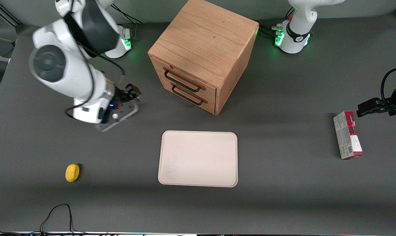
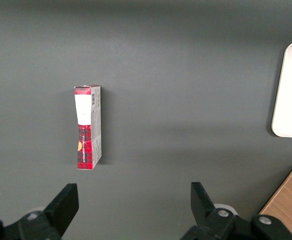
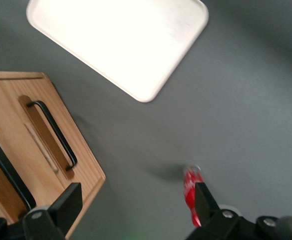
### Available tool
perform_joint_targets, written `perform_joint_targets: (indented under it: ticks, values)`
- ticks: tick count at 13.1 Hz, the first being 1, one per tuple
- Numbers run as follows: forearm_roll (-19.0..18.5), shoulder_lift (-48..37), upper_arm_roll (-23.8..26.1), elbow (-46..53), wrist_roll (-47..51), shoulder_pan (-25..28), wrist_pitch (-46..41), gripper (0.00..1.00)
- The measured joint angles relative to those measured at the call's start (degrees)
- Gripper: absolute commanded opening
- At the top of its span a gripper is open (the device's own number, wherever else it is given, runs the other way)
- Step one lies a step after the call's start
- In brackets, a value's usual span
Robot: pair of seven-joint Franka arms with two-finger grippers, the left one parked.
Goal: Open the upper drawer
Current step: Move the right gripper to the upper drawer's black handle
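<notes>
The oak cabinet [image 1: 204, 42] stands at the middle of the table, farther from the front camera than the tray. Its upper drawer [image 1: 188, 80] is shut, with a long black bar handle [image 1: 182, 82] across its front. The lower drawer [image 1: 193, 95] beneath it is shut too. My gripper [image 1: 134, 91] hovers in front of the cabinet, toward the working arm's end, more than a hand's width from the handles. In the right wrist view the upper drawer's handle [image 3: 8, 172] and the lower drawer's handle [image 3: 53, 132] both show. The gripper [image 3: 136, 212] is open, with nothing between its fingers.
A cream tray [image 1: 198, 159] [image 3: 121, 40] lies nearer the front camera than the cabinet. A yellow lemon-like thing [image 1: 72, 172] sits toward the working arm's end. A red and white box [image 1: 347, 135] [image 2: 88, 127] lies toward the parked arm's end. A black cable [image 1: 57, 213] loops at the table's front edge.
</notes>
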Motion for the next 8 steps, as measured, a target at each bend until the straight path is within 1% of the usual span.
perform_joint_targets:
  ticks: [1,4,8]
  values:
    - [0.47,1.00,0.38,0.16,-0.21,1.03,1.25,1.00]
    - [2.50,2.86,2.80,0.58,-4.04,1.66,2.66,1.00]
    - [2.52,3.62,3.92,0.55,-7.66,5.52,2.53,1.00]
